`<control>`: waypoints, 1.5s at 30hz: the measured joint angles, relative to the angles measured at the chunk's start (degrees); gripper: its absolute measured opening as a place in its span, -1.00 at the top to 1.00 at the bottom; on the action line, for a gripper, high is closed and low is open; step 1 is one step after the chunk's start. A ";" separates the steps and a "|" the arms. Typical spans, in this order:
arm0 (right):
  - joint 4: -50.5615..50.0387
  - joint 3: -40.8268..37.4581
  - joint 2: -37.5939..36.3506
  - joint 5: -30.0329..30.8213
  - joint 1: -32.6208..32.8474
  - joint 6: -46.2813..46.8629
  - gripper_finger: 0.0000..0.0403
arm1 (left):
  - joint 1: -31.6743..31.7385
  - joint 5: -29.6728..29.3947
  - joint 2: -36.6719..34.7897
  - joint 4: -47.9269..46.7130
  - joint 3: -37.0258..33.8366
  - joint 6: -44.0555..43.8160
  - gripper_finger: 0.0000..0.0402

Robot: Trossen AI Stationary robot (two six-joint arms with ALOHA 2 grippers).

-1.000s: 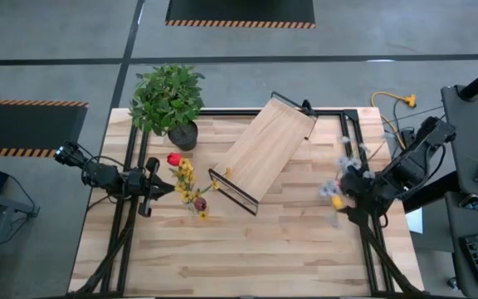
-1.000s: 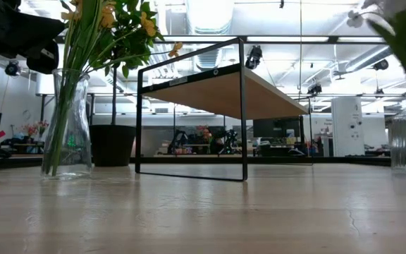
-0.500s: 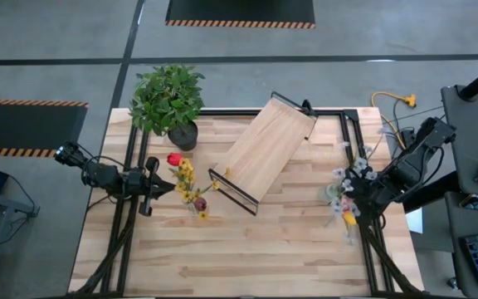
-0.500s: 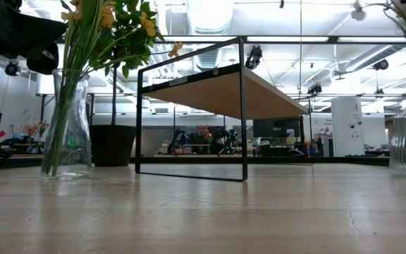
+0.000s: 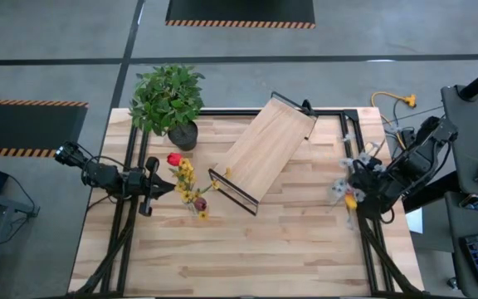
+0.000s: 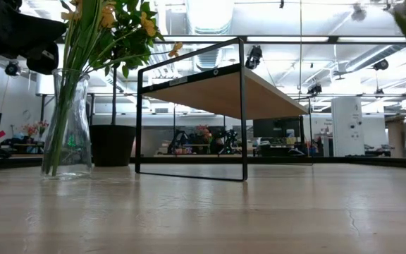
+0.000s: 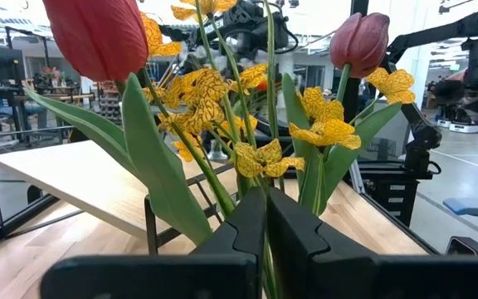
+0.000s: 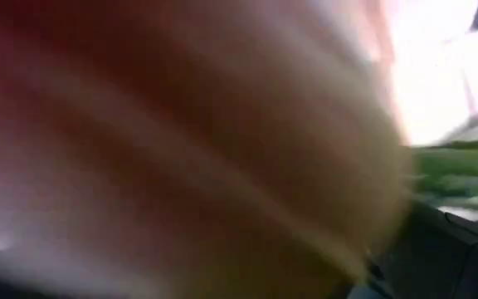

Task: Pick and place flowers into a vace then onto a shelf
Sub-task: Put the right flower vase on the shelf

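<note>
Planked wooden tabletop [image 5: 247, 241] holds two glass vases. My left gripper [image 7: 265, 218], fingers pressed together beside upright green stems, faces the red-and-yellow flowers [image 5: 185, 187] in the left clear vase [image 6: 66, 123]. My right gripper [image 5: 362, 187] hovers by the second bunch [image 5: 344, 189]; its grip I cannot tell. Beyond both, one pale wood shelf on a black frame [image 5: 268, 149] lies diagonally between them.

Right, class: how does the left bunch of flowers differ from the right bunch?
Colour: the left bunch is red, yellow and maroon; the right bunch is mostly pale, with one yellow bloom. Place: the left bunch stands left of the shelf, the right bunch near the right edge of the table. Grip: the left gripper is shut beside the left bunch's stems; the right gripper is beside the right bunch. Both stand in glass vases.
</note>
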 joint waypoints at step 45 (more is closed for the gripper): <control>0.03 -10.44 -0.33 3.60 0.02 36.08 -0.88 | 0.01 0.07 0.01 0.00 0.00 -1.29 1.00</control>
